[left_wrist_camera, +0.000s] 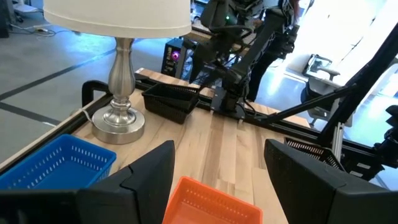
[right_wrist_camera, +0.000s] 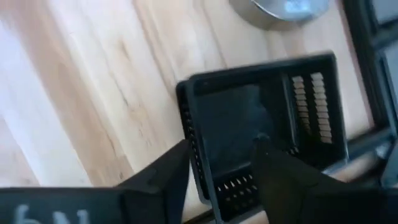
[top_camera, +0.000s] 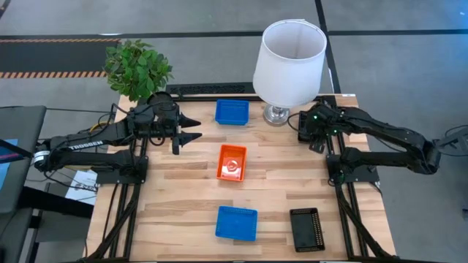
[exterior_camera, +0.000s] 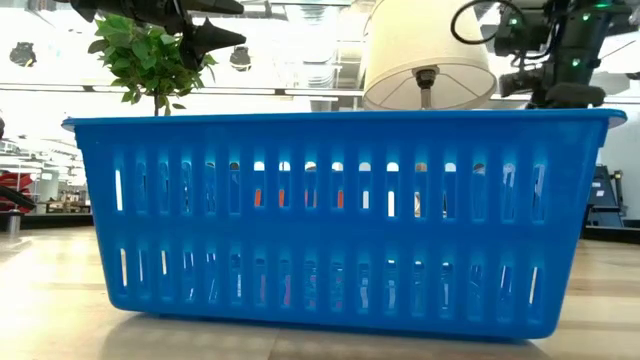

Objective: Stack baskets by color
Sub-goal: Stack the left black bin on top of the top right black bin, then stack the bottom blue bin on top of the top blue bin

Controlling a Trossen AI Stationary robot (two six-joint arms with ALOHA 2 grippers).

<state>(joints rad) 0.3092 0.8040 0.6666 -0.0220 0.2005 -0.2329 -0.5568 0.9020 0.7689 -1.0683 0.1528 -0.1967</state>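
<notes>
Two blue baskets lie on the table, one at the far side and one at the near edge. A red-orange basket sits between them, and a black basket lies near right. Two more black baskets, one nested in the other, rest on the table beside the lamp's foot, under my right gripper. That gripper is open and points down, one finger over the baskets' inside and one outside their long wall. My left gripper hangs open at the far left, above the table, pointing toward the table's right.
A white lamp stands at the far middle, its metal foot close to the nested black baskets. A potted plant stands at the far left corner. In the low view the near blue basket blocks most of the table.
</notes>
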